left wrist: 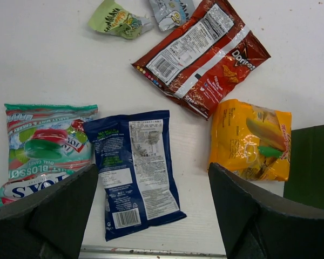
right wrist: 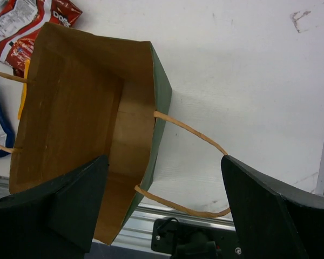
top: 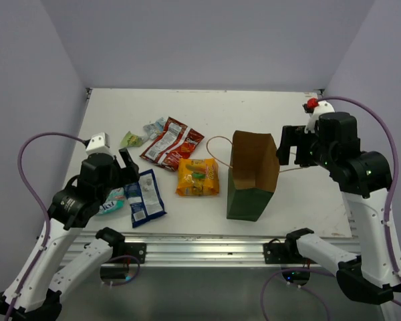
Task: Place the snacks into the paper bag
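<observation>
- Left gripper [left wrist: 154,171], jaws apart, above the blue packet [left wrist: 134,156], lower centre: descend straight, pinch across it.
- Right gripper [right wrist: 164,162], jaws apart, by the paper bag [right wrist: 161,91]: steady the rim.

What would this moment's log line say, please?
left gripper: open above dark blue packet | right gripper: open by paper bag rim | bagged: nothing visible

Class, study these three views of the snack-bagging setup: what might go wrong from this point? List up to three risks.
1. The dark blue packet lies against the teal packet; the left jaws, open above, might catch both.
2. The paper bag stands upright and looks empty, so a bump could topple it.
3. Its handle loops below the open right jaws and may snag.
</observation>
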Robot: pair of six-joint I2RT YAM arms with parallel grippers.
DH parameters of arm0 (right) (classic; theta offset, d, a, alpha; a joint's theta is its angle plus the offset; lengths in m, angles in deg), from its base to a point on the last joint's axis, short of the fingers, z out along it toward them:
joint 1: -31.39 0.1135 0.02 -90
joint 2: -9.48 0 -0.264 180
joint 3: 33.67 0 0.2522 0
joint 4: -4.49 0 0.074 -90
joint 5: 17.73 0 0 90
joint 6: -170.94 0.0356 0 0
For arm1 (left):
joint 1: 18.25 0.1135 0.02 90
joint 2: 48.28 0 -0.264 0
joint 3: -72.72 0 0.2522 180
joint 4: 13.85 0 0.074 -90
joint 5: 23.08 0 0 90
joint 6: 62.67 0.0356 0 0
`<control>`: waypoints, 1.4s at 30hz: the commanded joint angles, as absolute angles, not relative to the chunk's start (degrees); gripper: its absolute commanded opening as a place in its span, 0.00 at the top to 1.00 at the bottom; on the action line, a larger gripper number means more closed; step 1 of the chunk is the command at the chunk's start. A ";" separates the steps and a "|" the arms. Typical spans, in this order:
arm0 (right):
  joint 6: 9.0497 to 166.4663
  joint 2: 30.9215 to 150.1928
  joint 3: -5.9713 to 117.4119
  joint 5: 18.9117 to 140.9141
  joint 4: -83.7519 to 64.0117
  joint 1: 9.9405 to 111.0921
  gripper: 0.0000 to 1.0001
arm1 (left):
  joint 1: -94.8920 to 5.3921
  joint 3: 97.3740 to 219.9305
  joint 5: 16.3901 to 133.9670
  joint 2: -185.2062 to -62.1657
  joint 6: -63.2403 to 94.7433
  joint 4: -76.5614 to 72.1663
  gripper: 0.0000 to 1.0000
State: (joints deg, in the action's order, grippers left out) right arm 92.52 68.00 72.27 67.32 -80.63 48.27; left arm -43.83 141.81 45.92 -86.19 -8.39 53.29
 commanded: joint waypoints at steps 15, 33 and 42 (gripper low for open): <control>94.74 67.04 60.25 71.57 -77.04 48.44 0.47 | -43.83 137.82 48.02 -87.39 -4.92 47.10 0.12; 95.27 66.96 61.38 71.57 -77.21 48.44 1.00 | -43.83 131.66 44.51 -95.89 -12.73 46.66 0.15; 95.09 66.34 64.28 71.74 -78.18 48.44 1.00 | -43.83 128.50 48.02 -110.75 -17.93 43.24 0.00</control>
